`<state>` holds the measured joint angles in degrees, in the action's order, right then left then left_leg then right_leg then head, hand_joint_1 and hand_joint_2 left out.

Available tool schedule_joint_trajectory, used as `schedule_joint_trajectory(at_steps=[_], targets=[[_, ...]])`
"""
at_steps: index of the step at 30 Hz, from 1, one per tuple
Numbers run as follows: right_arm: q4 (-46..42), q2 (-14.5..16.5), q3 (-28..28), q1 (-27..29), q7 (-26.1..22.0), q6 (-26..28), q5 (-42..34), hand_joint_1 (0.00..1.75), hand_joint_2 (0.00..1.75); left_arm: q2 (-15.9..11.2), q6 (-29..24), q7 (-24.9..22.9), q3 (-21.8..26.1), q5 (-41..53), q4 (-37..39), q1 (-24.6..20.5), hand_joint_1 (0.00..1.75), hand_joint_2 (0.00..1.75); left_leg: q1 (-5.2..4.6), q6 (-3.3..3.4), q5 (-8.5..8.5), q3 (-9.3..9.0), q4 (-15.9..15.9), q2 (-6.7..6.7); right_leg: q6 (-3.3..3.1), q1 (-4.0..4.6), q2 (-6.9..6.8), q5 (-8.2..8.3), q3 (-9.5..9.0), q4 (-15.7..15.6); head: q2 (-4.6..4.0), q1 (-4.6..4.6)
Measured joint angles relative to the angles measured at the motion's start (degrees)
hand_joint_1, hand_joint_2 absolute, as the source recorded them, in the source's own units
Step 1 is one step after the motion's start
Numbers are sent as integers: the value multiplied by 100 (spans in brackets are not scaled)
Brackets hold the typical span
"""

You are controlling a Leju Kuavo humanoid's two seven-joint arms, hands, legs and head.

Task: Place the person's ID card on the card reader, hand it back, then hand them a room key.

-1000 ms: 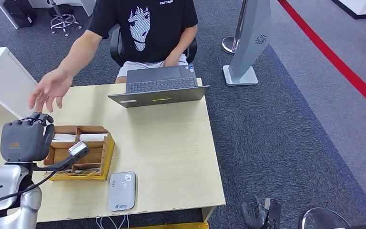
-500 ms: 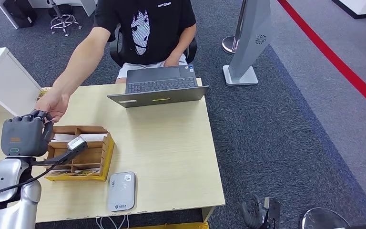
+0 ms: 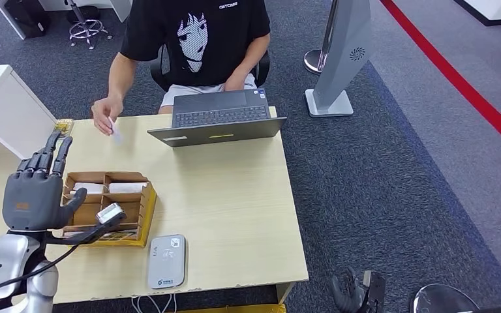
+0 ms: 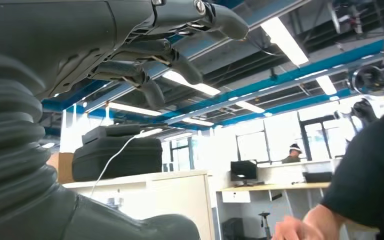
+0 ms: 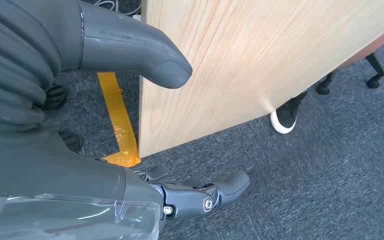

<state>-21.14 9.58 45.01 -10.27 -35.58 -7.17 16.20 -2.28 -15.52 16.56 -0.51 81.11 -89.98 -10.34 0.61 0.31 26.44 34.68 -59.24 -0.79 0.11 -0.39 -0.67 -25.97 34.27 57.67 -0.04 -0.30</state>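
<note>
The left hand (image 3: pixel 34 195) is raised beside the wooden card tray (image 3: pixel 145 210), fingers spread and empty; the right hand (image 5: pixel 200 195) hangs open below the counter (image 3: pixel 235 195). The person's hand (image 3: pixel 107 113), beyond the tray, holds a pale card (image 3: pixel 116 134), so one hand-over looks finished. Which card it is cannot be told; if the ID, the next move calls for picking a room key from the tray.

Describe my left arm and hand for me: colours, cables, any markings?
The left hand is dark grey, with a small orange marking on its back, and darker jointed fingers. A grey ribbed cover sits at the wrist. The silver arm below carries a black cable.
</note>
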Motion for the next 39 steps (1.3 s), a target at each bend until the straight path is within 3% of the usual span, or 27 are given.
schedule_joint_trajectory(at_steps=[4, 10, 16, 22, 31, 36, 39], targets=[[0, 0, 13, 51, -82, -6, -6, 0, 175, -147, 168, -14, -399, 193, -319, 434, 0, 175, 1, 0, 0, 0, 0, -1, 0, 0, 0, -1, 1, 0, 0, 0], [0, -1, 66, 114, -158, -56, -22, 0, 175, -640, 420, -204, -1113, 300, -544, 873, 0, 175, 2, -1, 2, 1, 1, -1, 4, 0, 2, -5, 1, 0, 0, -1], [0, -1, 158, 164, -168, -109, -43, 0, 175, -1147, 519, -316, -1472, 317, -641, 1112, 0, 175, 2, -3, 3, 1, 1, -1, 4, 1, 2, -6, 2, 0, 0, 0], [0, -1, 182, 169, -168, -109, -42, 0, 175, -1338, 528, -357, -1601, 314, -700, 1155, 0, 175, 0, -3, 3, 1, 1, 0, 5, 1, 2, -5, 0, 0, 0, -1], [0, -1, 196, 169, -169, -109, -41, 0, 175, -1389, 536, -389, -1628, 313, -709, 1171, 0, 175, 0, -3, 3, 1, 1, -1, 5, 1, 2, -5, 0, 0, 0, 0], [0, -1, 344, 227, -186, -205, -99, 0, 175, -1713, 504, -673, -1628, 209, -1041, 1815, 0, 175, 2, -5, 9, 2, 2, 0, 7, 1, 2, -12, 1, 0, 0, 0], [0, -1, 381, 238, -186, -210, -78, 0, 175, -1726, 496, -722, -1558, 171, -1040, 1960, 0, 175, 2, -6, 10, 3, 2, 0, 6, 1, 1, -13, 1, 0, 0, -1]])
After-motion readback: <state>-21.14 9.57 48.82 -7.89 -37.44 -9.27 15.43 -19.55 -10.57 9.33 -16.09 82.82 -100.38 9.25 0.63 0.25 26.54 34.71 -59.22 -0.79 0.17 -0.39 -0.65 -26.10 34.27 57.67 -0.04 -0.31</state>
